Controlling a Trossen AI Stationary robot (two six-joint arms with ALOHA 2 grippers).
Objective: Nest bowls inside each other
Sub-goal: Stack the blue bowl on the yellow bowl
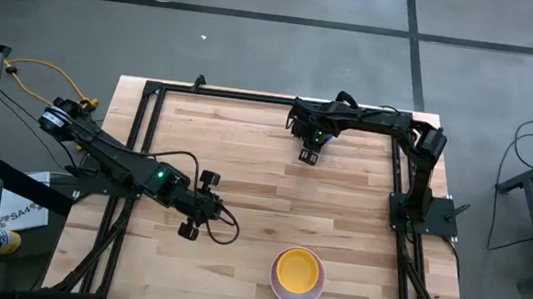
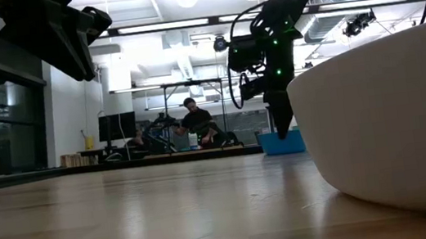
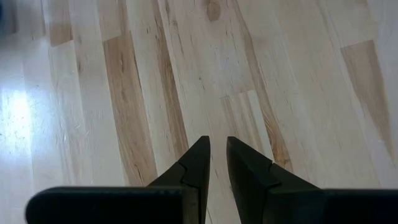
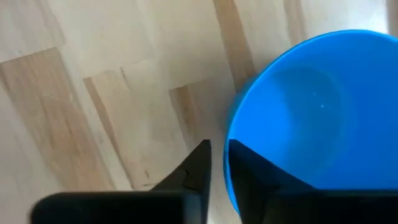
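A blue bowl [image 4: 311, 106] stands upright on the wooden table [image 1: 244, 167] toward the far side; in the low view the blue bowl [image 2: 282, 142] rests on its base. My right gripper [image 1: 308, 154] comes down over it and is shut on its rim, hiding it in the high view. Near the front edge a yellow bowl [image 1: 296, 269] sits inside a larger pinkish-purple bowl [image 2: 396, 128]. My left gripper [image 1: 189, 227] hangs above bare table at centre left, its fingers [image 3: 199, 155] a narrow gap apart with nothing between them. My right gripper pinches the blue bowl's rim [image 4: 231, 127], one finger [image 4: 199, 158] outside the wall and the other inside the hollow. The fingers point steeply down from above. The bowl stays upright with its base on the table.
A black frame [image 1: 151, 106] runs around the tabletop along its edges. Bare boards lie between the two arms and left of the pinkish-purple bowl. Beyond the far edge, a person [image 2: 195, 122] sits in the room.
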